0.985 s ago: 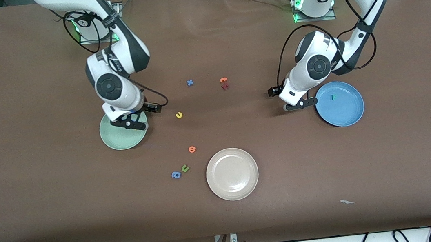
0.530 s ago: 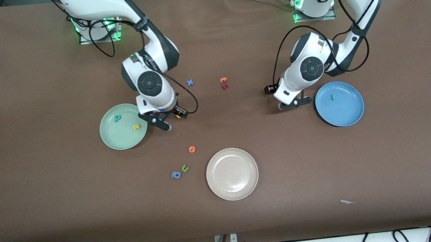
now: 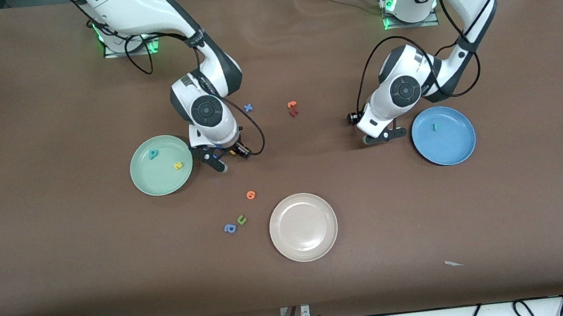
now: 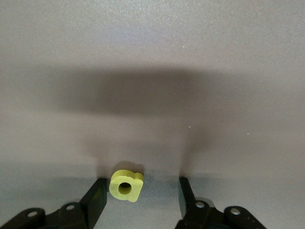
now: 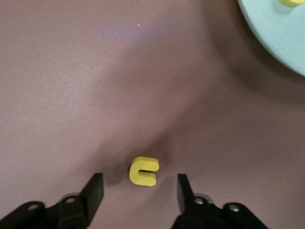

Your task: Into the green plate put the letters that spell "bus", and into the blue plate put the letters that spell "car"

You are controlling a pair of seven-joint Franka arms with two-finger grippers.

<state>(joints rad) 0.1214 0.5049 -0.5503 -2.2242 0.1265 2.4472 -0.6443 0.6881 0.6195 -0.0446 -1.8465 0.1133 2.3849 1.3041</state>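
Both grippers hang low with jaws apart, the right gripper (image 5: 138, 188) straddling the yellow u (image 5: 143, 171) near the green plate (image 3: 147, 177), the left gripper (image 4: 141, 198) straddling the yellow blocky a (image 4: 127, 184) near the blue plate (image 3: 452, 150); these foam letters look light and probably squashy, best pinched across their flat outer sides.

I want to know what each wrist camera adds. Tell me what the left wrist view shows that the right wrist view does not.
Only the left wrist view shows the yellow a lying on the table between the open left tool.

Only the right wrist view shows the yellow u between the open right tool, and an edge of the green plate with a yellow letter on it.

Both show brown tabletop.
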